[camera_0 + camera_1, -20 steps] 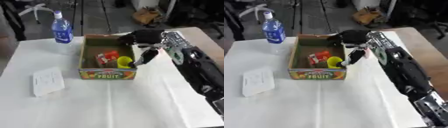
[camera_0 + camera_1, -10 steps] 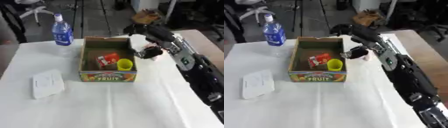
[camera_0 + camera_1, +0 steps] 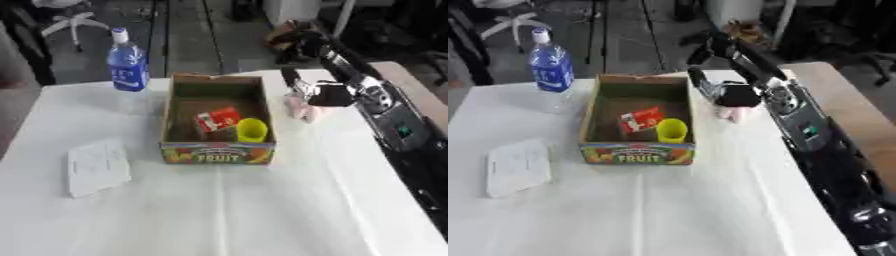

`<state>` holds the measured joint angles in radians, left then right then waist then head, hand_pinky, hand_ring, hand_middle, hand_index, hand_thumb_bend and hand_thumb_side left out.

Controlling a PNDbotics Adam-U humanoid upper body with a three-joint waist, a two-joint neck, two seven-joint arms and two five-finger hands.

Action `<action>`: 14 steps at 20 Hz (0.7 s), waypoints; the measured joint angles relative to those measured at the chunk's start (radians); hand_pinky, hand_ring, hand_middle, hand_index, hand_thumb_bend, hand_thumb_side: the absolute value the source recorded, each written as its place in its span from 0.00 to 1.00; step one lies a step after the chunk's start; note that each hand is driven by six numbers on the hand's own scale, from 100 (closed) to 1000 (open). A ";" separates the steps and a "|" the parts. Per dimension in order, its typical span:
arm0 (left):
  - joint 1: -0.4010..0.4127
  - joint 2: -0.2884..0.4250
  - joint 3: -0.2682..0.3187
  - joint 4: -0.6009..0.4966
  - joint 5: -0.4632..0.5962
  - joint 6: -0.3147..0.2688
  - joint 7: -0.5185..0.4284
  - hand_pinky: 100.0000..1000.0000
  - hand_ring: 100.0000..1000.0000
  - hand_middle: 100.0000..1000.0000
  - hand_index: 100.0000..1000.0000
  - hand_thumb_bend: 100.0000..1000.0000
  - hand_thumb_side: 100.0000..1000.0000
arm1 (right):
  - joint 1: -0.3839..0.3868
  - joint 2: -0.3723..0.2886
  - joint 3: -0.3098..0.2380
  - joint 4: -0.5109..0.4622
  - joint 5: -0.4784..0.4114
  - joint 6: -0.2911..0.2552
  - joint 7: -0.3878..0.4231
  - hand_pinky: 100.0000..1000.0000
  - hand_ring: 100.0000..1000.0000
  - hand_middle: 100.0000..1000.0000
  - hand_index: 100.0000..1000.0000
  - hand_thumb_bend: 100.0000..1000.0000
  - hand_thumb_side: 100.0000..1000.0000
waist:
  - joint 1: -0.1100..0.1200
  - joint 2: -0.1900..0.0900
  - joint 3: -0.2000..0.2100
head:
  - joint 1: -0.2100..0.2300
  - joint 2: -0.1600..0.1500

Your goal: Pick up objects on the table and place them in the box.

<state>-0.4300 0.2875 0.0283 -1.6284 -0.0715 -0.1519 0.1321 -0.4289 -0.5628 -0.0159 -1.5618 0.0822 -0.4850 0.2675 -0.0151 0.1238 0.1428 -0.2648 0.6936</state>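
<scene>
An open cardboard box (image 3: 219, 152) with a fruit print stands mid-table. A red carton (image 3: 217, 119) and a yellow cup (image 3: 252, 130) lie inside it. My right hand (image 3: 325, 95) hangs just right of the box, above a small pink thing (image 3: 306, 112) on the white cloth. It looks open, with one finger sticking up toward the box's far corner and nothing held. A blue water bottle (image 3: 128, 62) stands upright behind the box's left corner. A flat white packet (image 3: 98, 166) lies at the near left. My left hand does not show.
My right arm (image 3: 815, 145) runs along the right side of the table. A wooden tabletop (image 3: 861, 111) shows beyond the cloth's right edge. Chairs and stands crowd the floor behind the table.
My right hand has drawn back from over the box's right part to the cloth beside it, above the pink thing. The red carton and yellow cup lie still in the box.
</scene>
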 measured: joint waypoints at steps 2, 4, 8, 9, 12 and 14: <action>0.000 0.000 0.000 0.000 0.000 0.000 0.000 0.64 0.66 0.71 0.80 0.48 0.92 | 0.008 0.000 -0.014 -0.010 -0.028 0.014 0.006 0.63 0.64 0.80 0.91 0.11 0.40 | 0.000 0.000 0.000 | 0.002 0.000; 0.000 0.000 0.000 0.000 0.000 0.001 0.001 0.64 0.66 0.71 0.80 0.48 0.92 | 0.017 0.000 -0.029 -0.015 -0.041 0.024 0.007 0.63 0.64 0.80 0.91 0.11 0.39 | 0.000 0.000 -0.001 | 0.006 0.000; 0.001 0.000 0.001 0.000 0.000 0.001 0.003 0.64 0.66 0.71 0.80 0.48 0.92 | 0.032 0.000 -0.053 -0.022 -0.050 0.038 0.000 0.63 0.64 0.80 0.91 0.10 0.39 | 0.001 0.001 -0.006 | 0.007 0.000; 0.001 0.000 0.001 0.000 0.000 0.001 0.003 0.64 0.66 0.71 0.80 0.48 0.92 | 0.035 0.001 -0.059 -0.024 -0.050 0.042 -0.002 0.63 0.65 0.80 0.91 0.10 0.39 | 0.001 0.002 -0.006 | 0.007 0.000; 0.001 0.000 0.001 0.000 0.000 0.001 0.003 0.64 0.66 0.71 0.80 0.48 0.92 | 0.037 0.002 -0.071 -0.028 -0.050 0.050 -0.009 0.63 0.65 0.80 0.91 0.11 0.39 | 0.002 0.003 -0.006 | 0.007 0.000; 0.001 0.000 0.001 0.000 0.000 0.001 0.003 0.64 0.66 0.71 0.80 0.48 0.92 | 0.042 0.002 -0.078 -0.031 -0.050 0.055 -0.014 0.63 0.65 0.80 0.91 0.11 0.38 | 0.003 0.003 -0.007 | 0.007 0.000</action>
<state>-0.4294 0.2875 0.0293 -1.6283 -0.0715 -0.1511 0.1352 -0.3869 -0.5606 -0.0935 -1.5933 0.0320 -0.4298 0.2535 -0.0124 0.1273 0.1361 -0.2577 0.6937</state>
